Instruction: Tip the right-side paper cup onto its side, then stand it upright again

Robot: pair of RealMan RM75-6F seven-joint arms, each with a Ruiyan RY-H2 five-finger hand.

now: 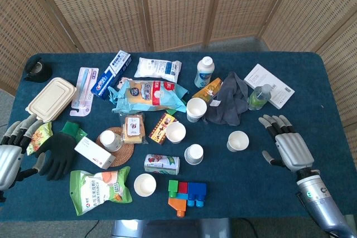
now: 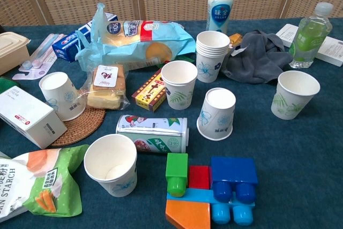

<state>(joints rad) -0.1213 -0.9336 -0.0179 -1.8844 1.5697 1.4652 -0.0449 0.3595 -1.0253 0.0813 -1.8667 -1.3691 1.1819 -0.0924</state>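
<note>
The right-side paper cup stands upright on the blue table, mouth up; the chest view shows it as the right-side paper cup at the right, white with a green leaf print. My right hand hangs open above the table to the right of the cup, fingers spread and pointing away, a short gap between them. At the table's left edge my left hand hangs open and holds nothing. Neither hand shows in the chest view.
Behind the cup lie a grey cloth, a green bottle and a white booklet. To its left stand an upturned cup, another cup and a cup stack. Toy blocks sit at the front.
</note>
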